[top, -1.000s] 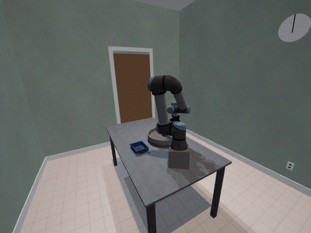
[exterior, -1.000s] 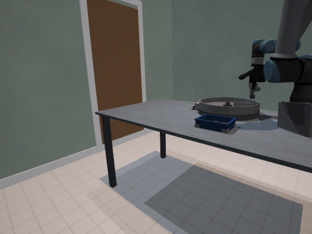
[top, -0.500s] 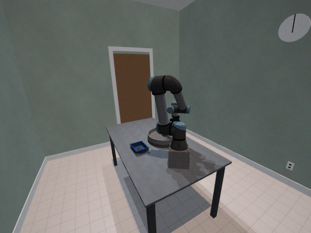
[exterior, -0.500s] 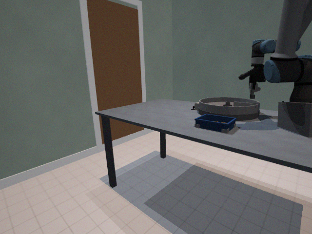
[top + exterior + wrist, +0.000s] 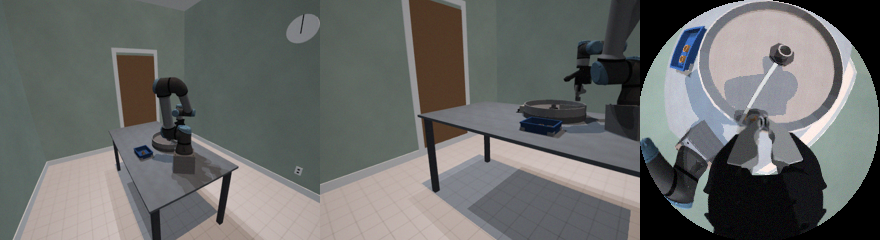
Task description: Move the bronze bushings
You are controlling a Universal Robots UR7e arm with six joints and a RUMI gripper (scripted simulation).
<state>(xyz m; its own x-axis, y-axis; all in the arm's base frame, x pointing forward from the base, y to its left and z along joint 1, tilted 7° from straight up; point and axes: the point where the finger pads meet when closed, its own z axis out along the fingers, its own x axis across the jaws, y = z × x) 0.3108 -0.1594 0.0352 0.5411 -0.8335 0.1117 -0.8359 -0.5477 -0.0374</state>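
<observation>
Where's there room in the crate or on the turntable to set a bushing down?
Crate: door-side half bare, two bronze bushings crowd the other end. Turntable: bare between rim and hub, except under the gripper, jaws shut on a bronze bushing.

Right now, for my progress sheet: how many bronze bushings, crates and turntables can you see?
Blue crate: 1
Turntable: 1
Bronze bushings: 3, two lying in that crate and one apparently pinched in the gripper
Total: 5
</observation>
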